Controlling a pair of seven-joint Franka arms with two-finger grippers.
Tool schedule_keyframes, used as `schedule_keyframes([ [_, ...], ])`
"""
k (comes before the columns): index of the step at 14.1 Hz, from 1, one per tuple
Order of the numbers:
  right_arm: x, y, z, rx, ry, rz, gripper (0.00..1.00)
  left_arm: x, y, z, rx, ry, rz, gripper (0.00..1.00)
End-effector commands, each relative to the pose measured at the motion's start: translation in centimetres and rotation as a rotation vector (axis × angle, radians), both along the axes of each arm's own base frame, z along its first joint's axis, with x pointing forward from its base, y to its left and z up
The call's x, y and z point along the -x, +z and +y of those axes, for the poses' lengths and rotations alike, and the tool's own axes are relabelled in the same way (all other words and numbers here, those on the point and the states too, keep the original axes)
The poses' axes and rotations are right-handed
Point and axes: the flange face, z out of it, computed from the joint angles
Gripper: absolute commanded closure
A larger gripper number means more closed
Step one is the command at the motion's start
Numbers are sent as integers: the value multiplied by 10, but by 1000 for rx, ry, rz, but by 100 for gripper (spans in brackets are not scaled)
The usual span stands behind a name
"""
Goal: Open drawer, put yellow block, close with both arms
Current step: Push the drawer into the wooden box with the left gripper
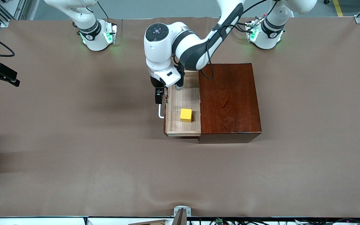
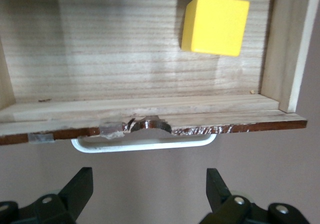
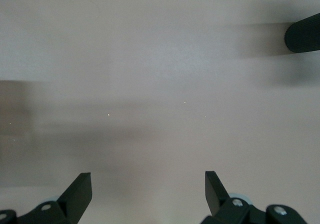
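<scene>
block (image 1: 186, 115) in drawer (image 1: 175, 126) | left gripper (image 2: 150, 191) spread before handle (image 2: 145, 143) | right gripper (image 3: 149, 194) spread, waits | push front squarely

Left arm (image 1: 180, 50) hides drawer's (image 1: 183, 125) upper end, handle (image 1: 160, 112) partly hidden

The front camera sits high across the table (image 1: 73, 175), facing both robot bases and taking in the whole brown surface. The left wrist camera looks straight down, close over the open drawer (image 2: 150, 114), its white handle (image 2: 145, 145) and the yellow block (image 2: 215, 25); the front view shares these (image 1: 183, 125). The right wrist camera hangs over bare table toward the right arm's end, showing brown cloth and a dark rod's end.
</scene>
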Motion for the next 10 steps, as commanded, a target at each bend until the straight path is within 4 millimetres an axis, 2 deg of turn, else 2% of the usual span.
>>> schedule_keyframes([
  [1,3,6,-1,-19,-14,-13,0,-11,-7,-2,56,62,41,0],
  [6,3,6,-1,-19,-14,-13,0,-12,-33,-2,87,-3,136,0],
  [10,3,6,-1,-17,-12,-13,0,-17,-34,1,78,-53,121,0],
])
